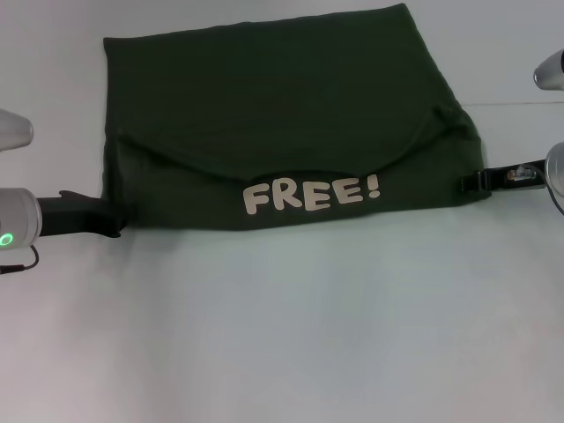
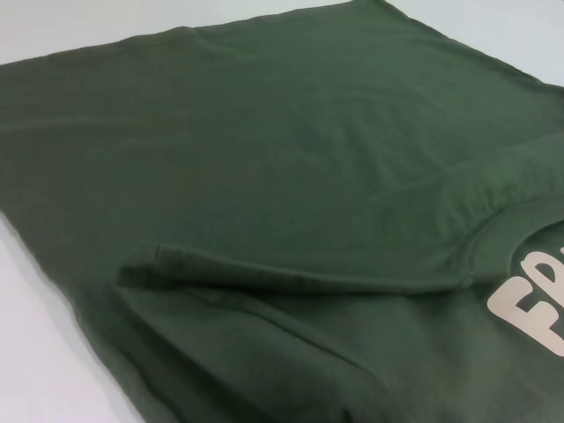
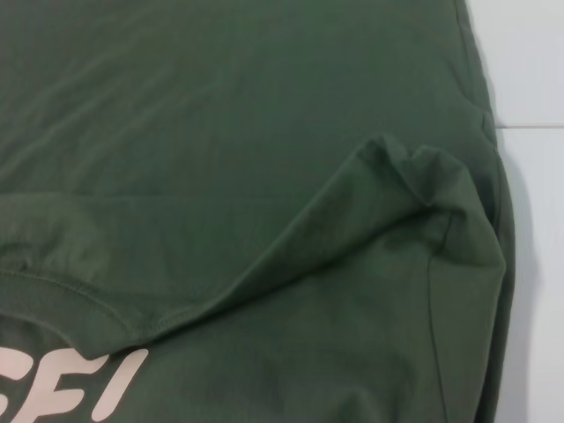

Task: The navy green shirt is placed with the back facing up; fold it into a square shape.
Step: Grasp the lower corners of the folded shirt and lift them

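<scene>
Head view: the dark green shirt lies flat on the white bench, already folded into a broad rectangle; its near portion is turned over so that the cream "FREE!" lettering faces up along the near edge, under the curved collar line; the left hand sits at the shirt's near left corner, touching the cloth, and the right hand sits at the near right corner; you cannot tell from here how far either hand is open, nor whether it has hold of the fabric.

Left wrist view: the shirt fills the picture; a raised, rolled fold edge runs across the cloth toward the collar seam; no fingers show, so the left hand's state stays unknown to you; judge this ridge as loose, and expect it to drag or unroll if the corner is pulled sideways rather than lifted.

Right wrist view: a puckered peak of cloth stands up near the shirt's right edge, with creases running toward the collar hem; again no fingers appear; you should treat this bunching as the main risk; if the hand grips only the top layer here, the lower layer is likely to stay behind, and the next fold would come out skewed rather than square; uneven lift between the two corners would likewise twist the near edge.
</scene>
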You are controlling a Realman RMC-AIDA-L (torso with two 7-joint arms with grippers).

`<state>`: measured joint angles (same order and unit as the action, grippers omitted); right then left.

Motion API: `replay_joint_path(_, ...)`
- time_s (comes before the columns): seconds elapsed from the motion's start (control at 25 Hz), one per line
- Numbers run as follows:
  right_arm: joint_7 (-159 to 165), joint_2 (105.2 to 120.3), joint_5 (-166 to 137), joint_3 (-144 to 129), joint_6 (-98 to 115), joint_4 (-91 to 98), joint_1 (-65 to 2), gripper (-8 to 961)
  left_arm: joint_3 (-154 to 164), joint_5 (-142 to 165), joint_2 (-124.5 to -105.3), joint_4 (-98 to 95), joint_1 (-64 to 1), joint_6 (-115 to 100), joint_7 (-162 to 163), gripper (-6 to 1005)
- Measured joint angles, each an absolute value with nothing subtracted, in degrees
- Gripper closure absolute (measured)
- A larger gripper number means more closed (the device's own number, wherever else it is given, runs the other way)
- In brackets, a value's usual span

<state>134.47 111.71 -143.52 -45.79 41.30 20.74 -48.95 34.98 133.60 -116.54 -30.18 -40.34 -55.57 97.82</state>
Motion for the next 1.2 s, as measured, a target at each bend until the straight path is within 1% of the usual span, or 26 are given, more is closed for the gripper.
replay_joint_path(0.2, 134.43, 111.81, -143.58, -46.18, 41.29, 20.82, -48.96, 541, 34.98, 133.6, -116.54, -30.31, -40.34, -55.54, 97.83, 965)
replay_joint_path(0.32, 133.92, 111.81, -143.57, -46.12, 40.9, 20.59, -48.96, 609, 34.98, 133.6, -116.54, -30.33, -40.35, -55.53, 97.88, 965)
replay_joint_path(0.52, 133.78, 111.79, -143.56, -46.1, 40.84, 20.5, -48.96, 792, 34.98, 133.6, -116.54, -30.33, -40.34, -55.54, 97.95, 966)
replay_joint_path(0.88, 133.77, 111.72, -143.52, -46.14, 40.98, 20.71, -48.58, 876, 34.9, 133.6, -116.5, -30.36, -40.42, -56.13, 98.39, 965)
replay_joint_path(0.96, 133.77, 111.56, -143.47, -45.98, 42.29, 21.31, -48.32, 895, 34.86, 133.6, -116.27, -30.58, -40.3, -57.07, 98.79, 965)
replay_joint_path(1.2, 134.3, 111.19, -143.13, -44.47, 50.93, 27.24, -45.73, 895, 34.02, 134.13, -115.04, -33.17, -39.24, -63.81, 101.38, 966)
